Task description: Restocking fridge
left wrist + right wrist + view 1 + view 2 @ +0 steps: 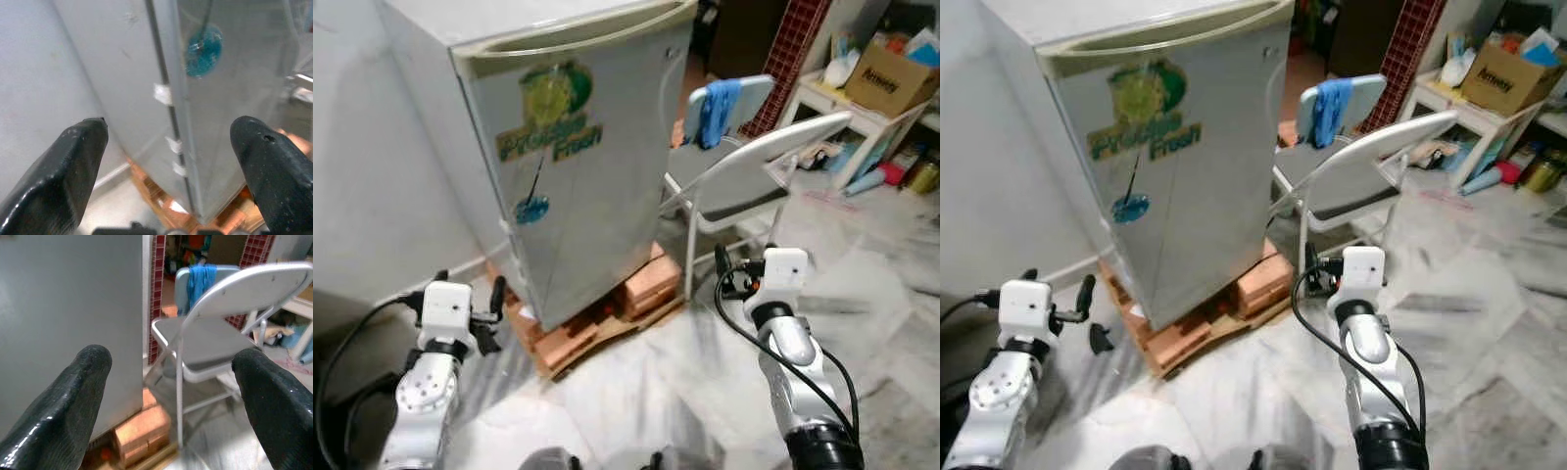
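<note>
The fridge [570, 147] stands shut before me on bricks [607, 318], a folding chair [744, 171] just beside it. My left gripper [470, 313] and right gripper [732, 274] hang wide open, holding nothing. To open well, I judge a jaw must catch the door's top lip [578, 44] squarely.

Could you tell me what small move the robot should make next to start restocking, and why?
Probably bring the right tool up to the recessed handle along the fridge door top. The door is closed, both tools are open and empty, and the left tool sits by the hinge side.
</note>
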Available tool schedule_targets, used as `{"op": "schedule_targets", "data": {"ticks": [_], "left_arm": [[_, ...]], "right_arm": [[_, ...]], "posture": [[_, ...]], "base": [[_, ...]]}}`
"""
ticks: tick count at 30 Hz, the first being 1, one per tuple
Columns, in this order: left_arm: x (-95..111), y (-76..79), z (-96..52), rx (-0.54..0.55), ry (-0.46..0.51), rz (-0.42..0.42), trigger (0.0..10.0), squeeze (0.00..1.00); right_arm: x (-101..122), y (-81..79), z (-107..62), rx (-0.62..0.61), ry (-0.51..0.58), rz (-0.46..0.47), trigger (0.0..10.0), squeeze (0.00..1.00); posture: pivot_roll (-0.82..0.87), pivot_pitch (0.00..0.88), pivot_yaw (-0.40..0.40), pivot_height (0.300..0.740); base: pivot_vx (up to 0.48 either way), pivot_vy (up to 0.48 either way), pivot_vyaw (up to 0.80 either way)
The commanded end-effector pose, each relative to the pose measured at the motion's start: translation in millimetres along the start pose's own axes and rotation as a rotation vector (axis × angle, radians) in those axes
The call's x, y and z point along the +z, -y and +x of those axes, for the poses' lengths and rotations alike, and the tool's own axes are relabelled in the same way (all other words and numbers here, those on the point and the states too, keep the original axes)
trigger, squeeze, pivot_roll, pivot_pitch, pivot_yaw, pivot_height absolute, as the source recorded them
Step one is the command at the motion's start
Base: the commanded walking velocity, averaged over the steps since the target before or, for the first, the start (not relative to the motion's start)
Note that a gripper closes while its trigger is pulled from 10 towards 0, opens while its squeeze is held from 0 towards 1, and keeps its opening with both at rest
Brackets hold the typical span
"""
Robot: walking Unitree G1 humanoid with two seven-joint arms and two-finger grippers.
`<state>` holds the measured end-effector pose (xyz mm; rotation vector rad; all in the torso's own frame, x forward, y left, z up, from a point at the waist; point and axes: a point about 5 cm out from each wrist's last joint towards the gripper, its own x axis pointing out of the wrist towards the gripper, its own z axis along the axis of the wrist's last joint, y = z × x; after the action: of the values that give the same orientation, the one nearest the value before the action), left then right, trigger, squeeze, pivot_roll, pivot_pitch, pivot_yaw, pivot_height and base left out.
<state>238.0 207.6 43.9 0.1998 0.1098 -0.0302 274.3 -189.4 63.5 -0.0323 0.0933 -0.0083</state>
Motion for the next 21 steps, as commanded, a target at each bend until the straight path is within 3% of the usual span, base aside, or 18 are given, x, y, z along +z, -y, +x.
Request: {"op": "schedule_targets", "data": {"ticks": [1,8,21], "left_arm": [[-2.7,-3.8,-2.4,0.008,-0.013,0.012,10.0,0.00],[-2.6,-3.1,-0.7,-0.001,-0.008,0.020,10.0,0.00],[-2.4,-1.5,0.6,0.004,0.001,0.016,10.0,0.00]], "right_arm": [[0.5,-0.1,1.7,-0.007,-0.001,0.003,10.0,0.00],[-0.4,-0.4,2.9,-0.001,-0.009,-0.003,10.0,0.00],[2.5,-4.1,7.3,0.021,0.002,-0.017,10.0,0.00]], "posture": [[0.02,0.001,-0.032,0.740],[0.02,0.000,-0.041,0.740],[0.02,0.003,-0.048,0.740]], "base": [[0.000,0.480,0.00],[0.000,0.480,-0.21],[0.000,0.476,-0.80]]}}
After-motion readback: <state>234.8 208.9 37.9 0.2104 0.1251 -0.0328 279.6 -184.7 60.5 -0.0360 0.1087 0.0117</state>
